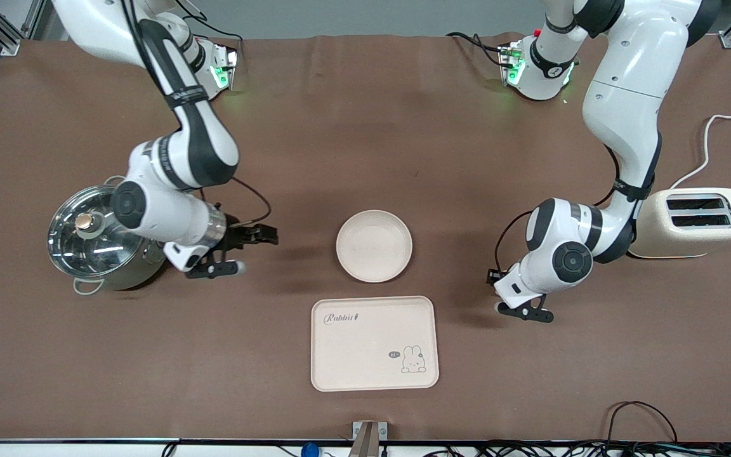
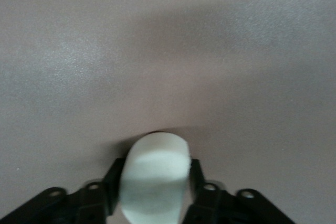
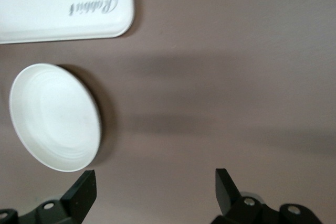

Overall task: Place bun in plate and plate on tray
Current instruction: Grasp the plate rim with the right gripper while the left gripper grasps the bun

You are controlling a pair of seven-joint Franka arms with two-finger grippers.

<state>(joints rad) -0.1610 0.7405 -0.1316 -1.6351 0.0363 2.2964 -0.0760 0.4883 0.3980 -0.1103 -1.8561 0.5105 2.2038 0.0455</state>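
My left gripper (image 1: 523, 311) is low over the brown table, toward the left arm's end, beside the tray. In the left wrist view the left gripper (image 2: 156, 163) is closing on the cream-white bun (image 2: 155, 182), close to the cloth. The bun is hidden under the hand in the front view. The round cream plate (image 1: 374, 246) lies empty at the table's middle and also shows in the right wrist view (image 3: 55, 116). The rectangular "Rabbit" tray (image 1: 372, 343) lies empty, nearer the front camera than the plate, and shows in the right wrist view (image 3: 58, 3). My right gripper (image 1: 248, 252) is open and empty beside the plate; it also shows in its own wrist view (image 3: 155, 174).
A steel pot with a glass lid (image 1: 96, 238) stands at the right arm's end, right by the right arm's wrist. A cream toaster (image 1: 695, 222) with a white cable stands at the left arm's end. Bare brown cloth lies between plate and grippers.
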